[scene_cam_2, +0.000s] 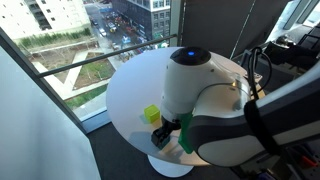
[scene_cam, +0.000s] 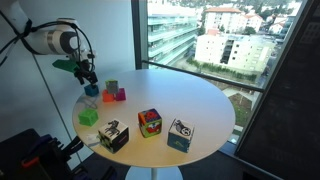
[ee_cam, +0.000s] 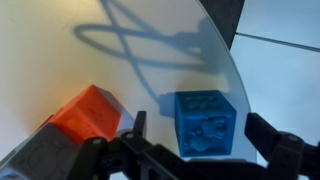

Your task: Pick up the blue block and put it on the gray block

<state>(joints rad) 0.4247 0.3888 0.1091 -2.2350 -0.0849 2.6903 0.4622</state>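
The claw [scene_cam: 88, 77] hangs low over the near-left edge of the round counter [scene_cam: 200, 100], a smooth, glossy white disc beside the tall window. It is released: in the wrist view its dark, hard-edged fingers [ee_cam: 275, 145] stand wide apart, one on each side of the blue block [ee_cam: 205, 122], and neither touches it. The blue block is a small matte cube whose face is pitted with little raised bumps, and it sits flat on the counter with its shadow tight beneath it. Just beside it lies an orange-red block [ee_cam: 90, 112], plain and sharp-cornered. In an exterior view the gray block [scene_cam: 111, 87], a pale cube of similar size, rests close to the blue one. A bright green cube [scene_cam: 88, 116] and three larger picture-printed cubes [scene_cam: 150, 122] stand nearer the front rim.
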